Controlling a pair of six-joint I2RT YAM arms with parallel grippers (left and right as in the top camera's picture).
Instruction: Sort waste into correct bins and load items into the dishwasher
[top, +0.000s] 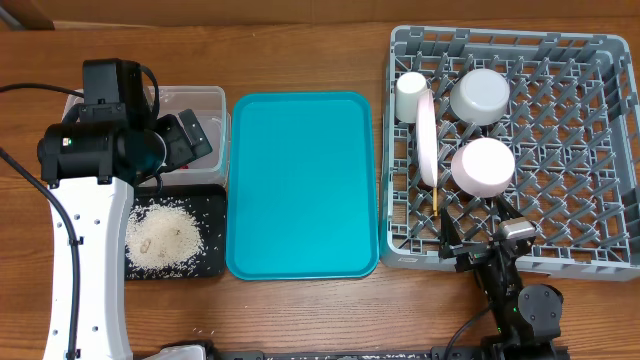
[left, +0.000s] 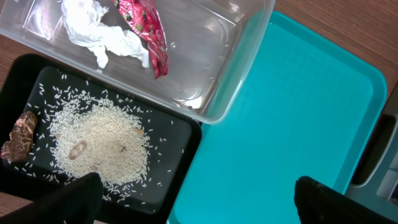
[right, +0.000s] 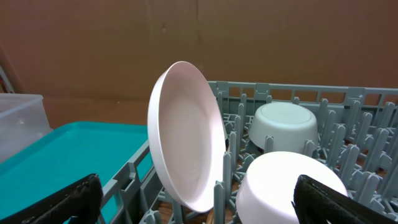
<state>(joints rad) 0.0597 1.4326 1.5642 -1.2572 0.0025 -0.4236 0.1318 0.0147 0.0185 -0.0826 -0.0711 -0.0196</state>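
Note:
The crumpled white tissue (left: 99, 34) and red foil wrapper (left: 146, 31) lie in the clear tub (left: 242, 68). White rice (left: 99, 143) with a brown food bit (left: 18, 137) lies in the black tray (top: 212, 200). My left gripper (left: 196, 199) is open and empty above the clear tub's right part. In the grey dish rack (top: 580, 150) stand the white cup (top: 410, 97), the upright pink plate (top: 428, 140), two upturned bowls (top: 480, 95) (top: 482, 165) and the chopsticks (top: 437, 200). My right gripper (right: 199, 199) is open and empty at the rack's front edge, facing the plate (right: 186, 143).
The teal serving tray (top: 300, 180) lies between the bins and the rack. A few rice grains lie on the table (top: 205, 335) in front of the black tray. The left arm (top: 90, 230) covers the table's left side.

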